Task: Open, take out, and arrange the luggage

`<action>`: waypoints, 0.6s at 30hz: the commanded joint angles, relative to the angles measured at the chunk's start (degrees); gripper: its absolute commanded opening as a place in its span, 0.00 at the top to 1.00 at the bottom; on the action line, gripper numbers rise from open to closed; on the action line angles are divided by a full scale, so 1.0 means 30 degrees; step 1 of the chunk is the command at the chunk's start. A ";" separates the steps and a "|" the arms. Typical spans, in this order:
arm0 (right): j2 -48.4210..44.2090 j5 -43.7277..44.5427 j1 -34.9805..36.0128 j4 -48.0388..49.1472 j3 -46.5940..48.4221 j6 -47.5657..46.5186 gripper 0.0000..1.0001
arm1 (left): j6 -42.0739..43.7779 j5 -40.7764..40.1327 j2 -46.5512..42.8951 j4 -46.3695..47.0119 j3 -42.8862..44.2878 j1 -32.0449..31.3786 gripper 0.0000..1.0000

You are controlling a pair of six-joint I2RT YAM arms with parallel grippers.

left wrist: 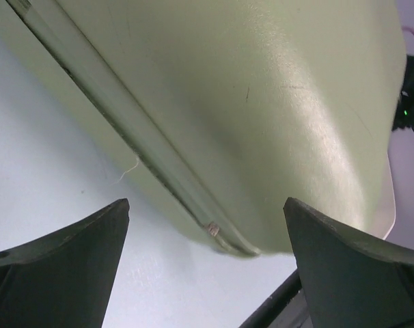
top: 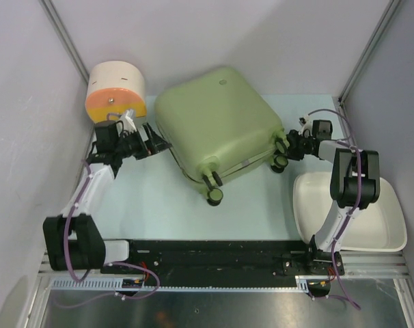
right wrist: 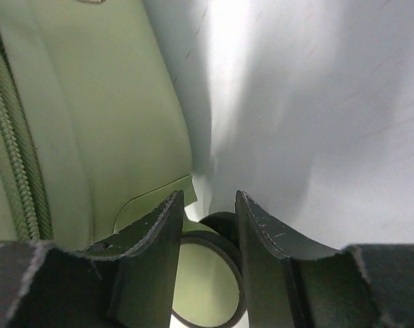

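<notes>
Your right gripper (right wrist: pixel 208 198), narrow and empty, sits by a wheel (right wrist: pixel 200 287) of the luggage (top: pixel 217 123), left gripper (left wrist: pixel 205 201) wide beside it; its shell looks slick, so pinch the zip (right wrist: pixel 19 171).

A wheel (right wrist: pixel 201 277) of the luggage (right wrist: pixel 91 102) is partly hidden behind the right gripper (right wrist: pixel 208 198) and cut off below it. Ahead of the left gripper (left wrist: pixel 205 203), the luggage is cropped.

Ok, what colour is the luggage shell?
The luggage is pale olive green all over, plain with no pattern. It shows best in the top external view.
</notes>
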 commanded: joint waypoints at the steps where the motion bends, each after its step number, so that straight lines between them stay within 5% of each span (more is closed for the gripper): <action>1: -0.2135 -0.3496 0.2562 -0.1966 -0.2532 0.0892 0.59 | -0.0383 0.0441 0.2198 0.0413 0.1915 0.0038 0.00; 18: -0.6822 -0.2882 0.6547 -0.0091 -0.5961 -0.0454 0.61 | 0.1344 0.1668 0.9903 0.0854 0.7508 -0.4649 0.03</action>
